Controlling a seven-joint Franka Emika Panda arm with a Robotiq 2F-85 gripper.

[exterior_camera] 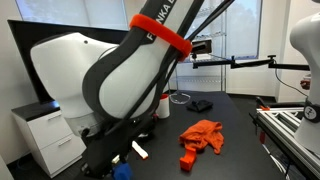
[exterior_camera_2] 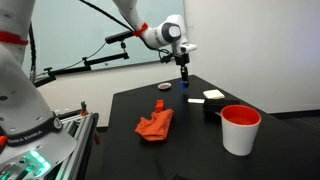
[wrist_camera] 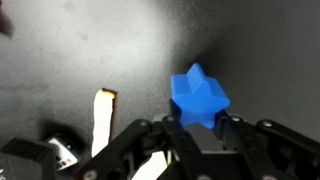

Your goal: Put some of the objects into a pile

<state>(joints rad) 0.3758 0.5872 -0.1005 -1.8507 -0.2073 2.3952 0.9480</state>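
In the wrist view my gripper is shut on a small blue star-shaped item, one finger against each side of it. In an exterior view the gripper hangs low over the far end of the black table, with the blue item at its tip. Whether the item rests on the table I cannot tell. A small red block lies nearer the middle, beside the orange cloth. The blue item and the red block also show in an exterior view.
An orange cloth is heaped mid-table. A flat white block and a red-and-white cup stand at one side. A white strip with an orange end lies just beside the gripper. A dark item sits near the back edge.
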